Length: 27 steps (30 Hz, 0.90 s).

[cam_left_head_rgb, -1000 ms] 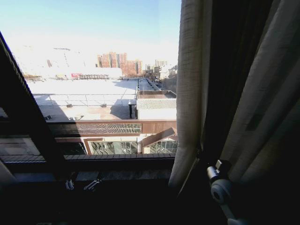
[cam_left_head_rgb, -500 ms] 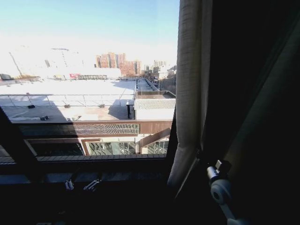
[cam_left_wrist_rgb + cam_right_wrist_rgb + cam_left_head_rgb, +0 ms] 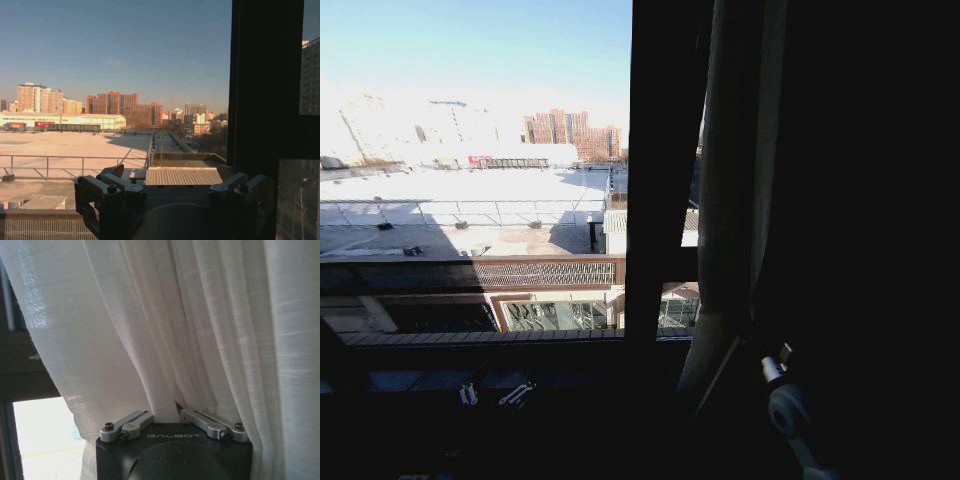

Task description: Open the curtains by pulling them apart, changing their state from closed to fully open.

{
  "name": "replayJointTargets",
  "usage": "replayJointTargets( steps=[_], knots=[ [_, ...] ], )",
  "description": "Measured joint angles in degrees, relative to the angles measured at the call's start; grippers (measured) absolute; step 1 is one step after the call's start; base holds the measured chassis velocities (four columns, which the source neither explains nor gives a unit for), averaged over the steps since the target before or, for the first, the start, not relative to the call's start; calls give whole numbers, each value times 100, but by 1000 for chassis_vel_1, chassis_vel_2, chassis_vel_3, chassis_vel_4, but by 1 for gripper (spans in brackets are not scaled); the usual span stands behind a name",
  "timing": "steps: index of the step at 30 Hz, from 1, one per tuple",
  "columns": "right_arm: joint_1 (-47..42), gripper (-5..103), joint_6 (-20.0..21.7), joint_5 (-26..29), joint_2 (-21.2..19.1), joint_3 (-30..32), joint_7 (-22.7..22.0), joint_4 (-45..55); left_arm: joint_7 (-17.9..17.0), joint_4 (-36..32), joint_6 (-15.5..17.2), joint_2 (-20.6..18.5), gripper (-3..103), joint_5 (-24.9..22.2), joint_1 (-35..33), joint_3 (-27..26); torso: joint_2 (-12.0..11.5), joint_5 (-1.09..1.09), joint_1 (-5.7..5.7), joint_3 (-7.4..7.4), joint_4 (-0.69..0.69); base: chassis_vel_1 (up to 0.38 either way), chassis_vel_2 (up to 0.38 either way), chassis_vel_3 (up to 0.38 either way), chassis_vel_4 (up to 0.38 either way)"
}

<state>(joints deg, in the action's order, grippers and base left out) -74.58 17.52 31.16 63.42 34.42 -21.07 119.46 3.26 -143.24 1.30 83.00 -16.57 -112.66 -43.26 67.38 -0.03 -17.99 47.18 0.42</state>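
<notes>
From the head camera, the curtain [image 3: 730, 200] hangs at the right side of the window, bunched into long vertical folds; one narrow lit strip shows a grey-cream woven cloth, and the rest of it to the right falls in deep shadow. A dark upright window frame bar [image 3: 655, 170] stands just left of the cloth, and beyond the glass lie pale flat rooftops and distant orange-brown blocks under a clear sky. The right arm [image 3: 790, 410] reaches up from the lower right corner, a rounded pale joint with a small metal fitting on top, meeting the cloth where the folds pinch inward.

In the left wrist camera, the left gripper [image 3: 170, 187] faces the bare glass, its two dark, blocky fingers [image 3: 107, 192] spread wide with nothing between them. The same dark frame bar [image 3: 265, 85] rises beside it.

The right wrist camera is close against the curtain [image 3: 150, 325]: thin, off-white fabric with a fine grid-like linen weave, light glowing through it, its pleats converging downward into a tight gather. The right gripper [image 3: 167, 415] has that gather clamped, the silver metal links [image 3: 210, 425] on its black body angled inward toward the pinched cloth. A dark bar of the frame [image 3: 20, 370] and a bright patch of window show past the cloth's edge.
</notes>
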Motion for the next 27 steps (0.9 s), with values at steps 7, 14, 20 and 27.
replayJointTargets(
  steps=[7,14,20,27],
  knots=[
    [65,0,40,89,19,459,-250,-414,6,0,-8,-5,100,5,-12,-31,0,0,0,0,2,-69,-87,74,74],
    [312,0,87,306,-19,924,-755,-929,-5,0,-17,-4,100,6,-1,-6,0,4,1,0,1,17,18,-26,-20],
    [550,0,93,351,32,1126,-1084,-1195,-3,0,-26,18,100,14,3,15,0,-2,1,0,1,4,5,-11,-2],
    [829,0,96,350,10,1352,-1341,-1565,-2,0,-105,67,100,15,-42,-39,0,2,1,0,1,0,0,0,0]
  ],
)
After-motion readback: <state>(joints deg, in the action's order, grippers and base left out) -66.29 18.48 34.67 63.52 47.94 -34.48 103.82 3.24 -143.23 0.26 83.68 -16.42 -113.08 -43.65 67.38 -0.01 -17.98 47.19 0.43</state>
